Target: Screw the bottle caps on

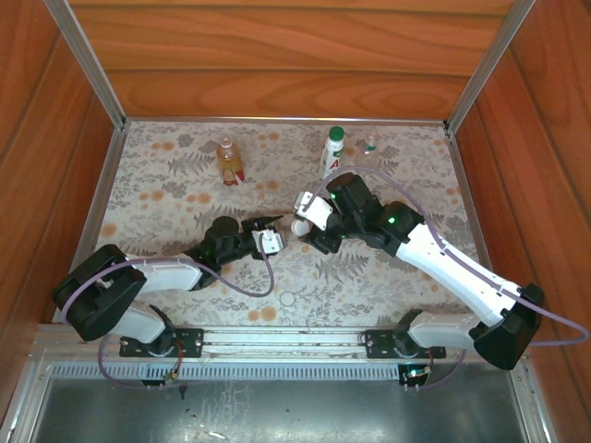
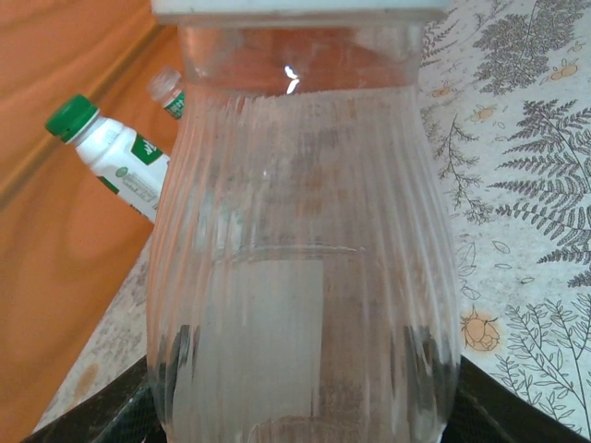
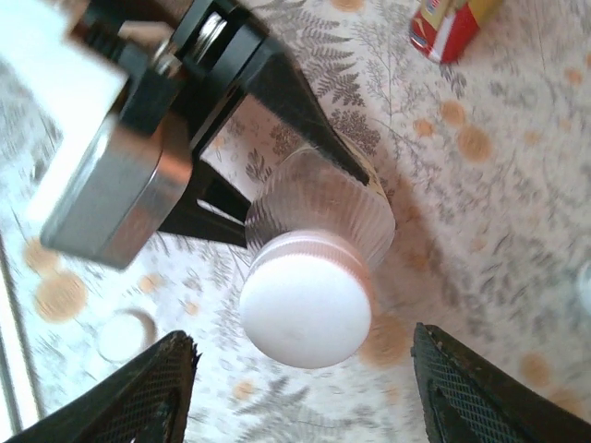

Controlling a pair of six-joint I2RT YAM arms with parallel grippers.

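Bottle cap (image 3: 305, 314), white, sits on the clear bottle (image 2: 305, 277) at mid-table! On the left, left gripper (image 2: 305, 423) pinches that bottle's ribbed body. On the right, right gripper (image 3: 309, 367) hangs over the cap, fingers spread wide on either side, clear of it.

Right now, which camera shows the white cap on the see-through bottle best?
The right wrist camera. The white cap sits in the middle, big and facing the lens, on the clear bottle. The top camera shows it as a tiny white dot. The left wrist camera catches its lower edge along the top of the picture.
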